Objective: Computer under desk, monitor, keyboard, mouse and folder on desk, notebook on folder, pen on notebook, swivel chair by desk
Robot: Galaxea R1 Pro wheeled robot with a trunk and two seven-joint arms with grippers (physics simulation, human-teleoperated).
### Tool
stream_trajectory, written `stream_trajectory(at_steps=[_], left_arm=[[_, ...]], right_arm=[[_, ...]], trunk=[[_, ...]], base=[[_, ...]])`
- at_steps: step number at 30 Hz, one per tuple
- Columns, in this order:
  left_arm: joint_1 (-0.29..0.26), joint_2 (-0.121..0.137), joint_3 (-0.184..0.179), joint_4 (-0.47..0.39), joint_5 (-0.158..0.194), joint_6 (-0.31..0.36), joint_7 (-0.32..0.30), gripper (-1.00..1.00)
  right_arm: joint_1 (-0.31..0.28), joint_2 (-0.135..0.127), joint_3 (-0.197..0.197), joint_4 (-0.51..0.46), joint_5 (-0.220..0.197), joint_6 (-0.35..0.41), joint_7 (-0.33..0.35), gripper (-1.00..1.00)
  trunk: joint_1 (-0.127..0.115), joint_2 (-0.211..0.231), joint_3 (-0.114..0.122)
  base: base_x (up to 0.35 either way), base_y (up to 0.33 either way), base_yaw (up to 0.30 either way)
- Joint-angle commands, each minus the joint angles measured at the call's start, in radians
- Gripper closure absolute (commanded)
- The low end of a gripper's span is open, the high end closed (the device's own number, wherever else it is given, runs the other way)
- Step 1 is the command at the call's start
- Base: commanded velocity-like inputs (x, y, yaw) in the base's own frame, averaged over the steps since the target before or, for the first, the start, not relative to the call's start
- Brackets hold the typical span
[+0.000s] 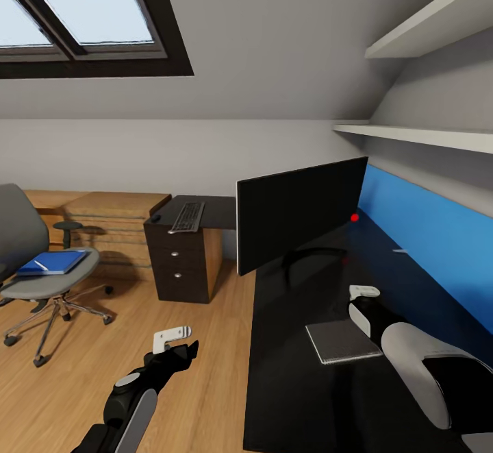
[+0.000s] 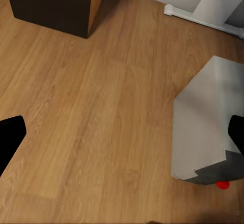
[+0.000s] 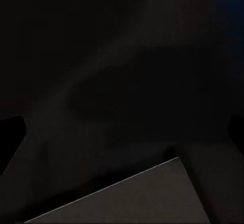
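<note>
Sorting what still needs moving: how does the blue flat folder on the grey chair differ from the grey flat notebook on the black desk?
The blue flat folder lies on the grey swivel chair's seat, away from the glossy black desk; the grey flat notebook already lies on the desk, beside the right gripper. The folder is bright blue, the notebook dull grey with a pale edge. The folder sits far from both arms; the notebook is close by. Both lie flat and closed.

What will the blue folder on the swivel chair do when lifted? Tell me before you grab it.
The folder looks thin and flat, so it is probably light and fairly stiff. It lies on the padded seat of the swivel chair, which may roll on its casters if pushed. Its smooth cover could slip in the left gripper.
</note>
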Motion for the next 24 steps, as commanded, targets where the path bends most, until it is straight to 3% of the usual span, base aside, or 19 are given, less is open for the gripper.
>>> stream_trajectory(at_steps=[1, 13, 24], left_arm=[[-0.001, 0.0, -0.001, -0.001, 0.011, 0.003, 0.009, -1.0], [-0.001, -0.001, -0.003, -0.003, 0.011, 0.003, 0.009, -1.0], [-0.001, -0.003, -0.003, -0.006, 0.011, 0.003, 0.009, -1.0]], right_arm=[[0.0, 0.0, 0.008, -0.002, -0.01, 0.006, -0.004, -1.0], [0.0, 0.0, 0.009, -0.002, -0.011, 0.007, -0.004, -1.0], [0.0, 0.0, 0.008, -0.001, -0.011, 0.007, -0.003, -1.0]], trunk=[[0.0, -0.001, -0.001], [0.0, -0.001, -0.001], [0.042, -0.078, -0.036]], base=[[0.043, 0.0, 0.0], [0.007, 0.0, 0.0], [0.0, 0.0, 0.0]])
